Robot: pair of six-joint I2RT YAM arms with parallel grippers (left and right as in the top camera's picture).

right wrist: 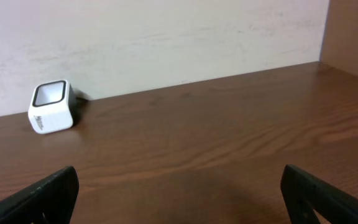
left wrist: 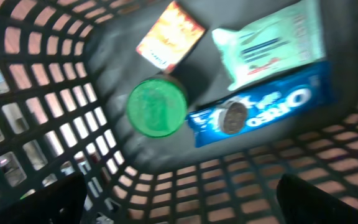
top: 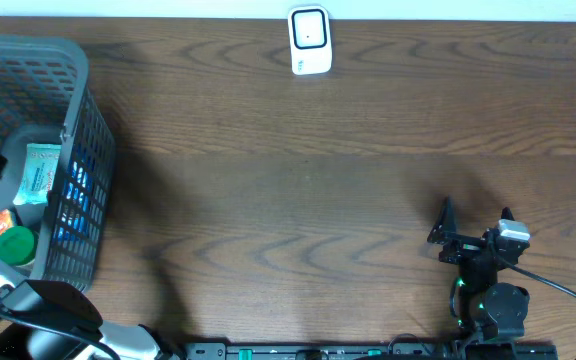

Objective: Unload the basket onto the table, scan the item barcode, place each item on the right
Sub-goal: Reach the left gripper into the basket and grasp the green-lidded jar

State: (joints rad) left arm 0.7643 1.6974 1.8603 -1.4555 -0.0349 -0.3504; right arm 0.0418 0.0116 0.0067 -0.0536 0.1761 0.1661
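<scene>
Early in the task, by the look of it: no item lifted, nothing near the scanner.

Left gripper: above the open grey basket at the table's left edge, looking down into it. Fingers spread wide, pinching nothing, clear of the contents.

In the basket: green-lidded jar, blue Oreo pack just beside it, orange box, pale green packet. All lying on the basket floor, untouched. Item meant for scanning: cannot tell. No barcode legible in this blurred view.

Right gripper: well above the bare wooden table at the near right, fingers spread, empty. Faces the white scanner, which sits at the far edge against the back wall, well apart from the basket.

Left to do, as judged: choose and grasp one item, lift it out of the basket, carry it across, turn the barcode toward the scanner window. In short, nearly everything.
</scene>
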